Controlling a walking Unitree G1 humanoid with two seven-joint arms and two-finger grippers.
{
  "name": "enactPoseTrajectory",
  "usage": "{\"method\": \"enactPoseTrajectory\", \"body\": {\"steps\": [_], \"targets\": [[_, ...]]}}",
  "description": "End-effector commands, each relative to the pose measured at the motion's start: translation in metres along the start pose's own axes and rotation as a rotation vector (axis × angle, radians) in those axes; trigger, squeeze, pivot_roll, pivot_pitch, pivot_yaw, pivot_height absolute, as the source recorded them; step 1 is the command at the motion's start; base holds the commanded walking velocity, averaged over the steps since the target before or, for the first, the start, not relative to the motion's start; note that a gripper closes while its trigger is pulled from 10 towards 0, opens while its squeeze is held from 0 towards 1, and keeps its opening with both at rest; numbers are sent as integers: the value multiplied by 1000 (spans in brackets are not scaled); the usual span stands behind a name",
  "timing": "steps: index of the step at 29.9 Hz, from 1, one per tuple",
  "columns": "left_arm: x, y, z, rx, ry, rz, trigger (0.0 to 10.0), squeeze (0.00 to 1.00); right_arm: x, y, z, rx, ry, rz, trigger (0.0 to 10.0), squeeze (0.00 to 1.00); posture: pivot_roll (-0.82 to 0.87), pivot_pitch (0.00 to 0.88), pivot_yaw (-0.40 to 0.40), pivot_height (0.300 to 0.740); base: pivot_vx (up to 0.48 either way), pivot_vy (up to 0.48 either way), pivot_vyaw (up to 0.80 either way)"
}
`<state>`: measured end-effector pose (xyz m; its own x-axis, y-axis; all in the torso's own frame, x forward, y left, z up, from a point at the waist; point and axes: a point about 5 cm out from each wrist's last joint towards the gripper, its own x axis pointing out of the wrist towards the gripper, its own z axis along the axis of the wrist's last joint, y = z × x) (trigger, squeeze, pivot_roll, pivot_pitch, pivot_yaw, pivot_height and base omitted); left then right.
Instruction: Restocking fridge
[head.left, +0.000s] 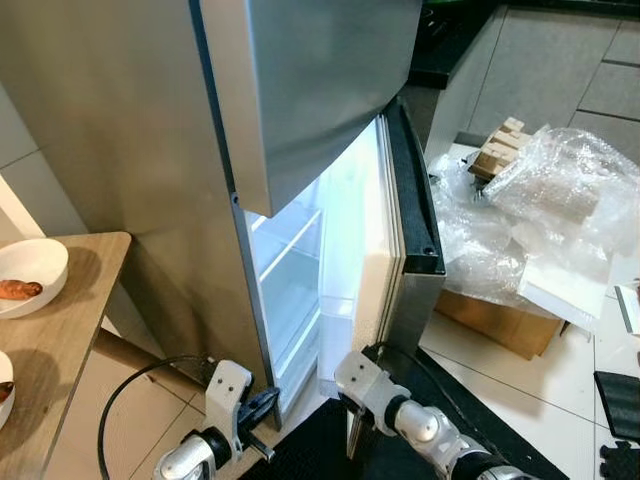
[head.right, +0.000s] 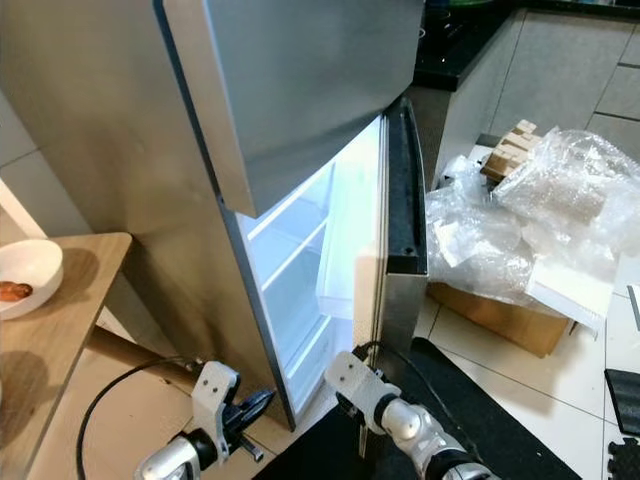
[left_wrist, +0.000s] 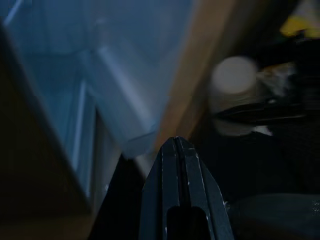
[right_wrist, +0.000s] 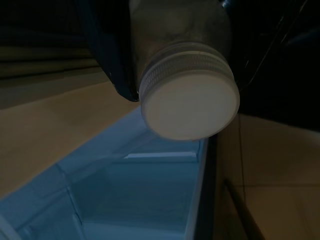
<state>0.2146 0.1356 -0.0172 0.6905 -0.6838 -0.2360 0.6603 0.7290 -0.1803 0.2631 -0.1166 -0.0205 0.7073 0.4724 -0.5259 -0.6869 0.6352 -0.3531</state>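
The jar, closed with a white screw lid, is clamped in the right hand, low and near, just in front of the open lower fridge door; its long axis runs across the fingers and the lid faces back toward the right wrist camera, away from the lit compartment. The left hand hangs low at the fridge's near left edge, fingers pressed together and holding nothing, clear of the loading path. A wooden surface with a white bowl stands left.
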Motion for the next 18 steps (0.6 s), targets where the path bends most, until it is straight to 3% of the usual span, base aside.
{"method": "enactPoseTrajectory", "body": {"steps": [1,5,9,13,18], "targets": [[-5,3,1,15,11,-15,10000,0,5,-12,20,-8,-83,-40,10000,0,-135,77,7,740,0,0,0],[0,4,9,44,-15,-27,10000,0,7,-19,24,-4,-85,-94,10000,0,-131,75,5,740,0,0,0],[3,3,14,47,-32,-33,10000,0,1,-36,12,12,-18,-206,10000,0,-134,74,6,740,0,0,0],[4,1,16,50,-36,-43,10000,0,-18,-64,-13,85,74,-390,10000,0,-140,71,9,740,0,0,0],[4,0,16,51,-30,-55,10000,0,-41,-81,-41,125,166,-516,10000,0,-143,67,12,740,0,0,0]]}}
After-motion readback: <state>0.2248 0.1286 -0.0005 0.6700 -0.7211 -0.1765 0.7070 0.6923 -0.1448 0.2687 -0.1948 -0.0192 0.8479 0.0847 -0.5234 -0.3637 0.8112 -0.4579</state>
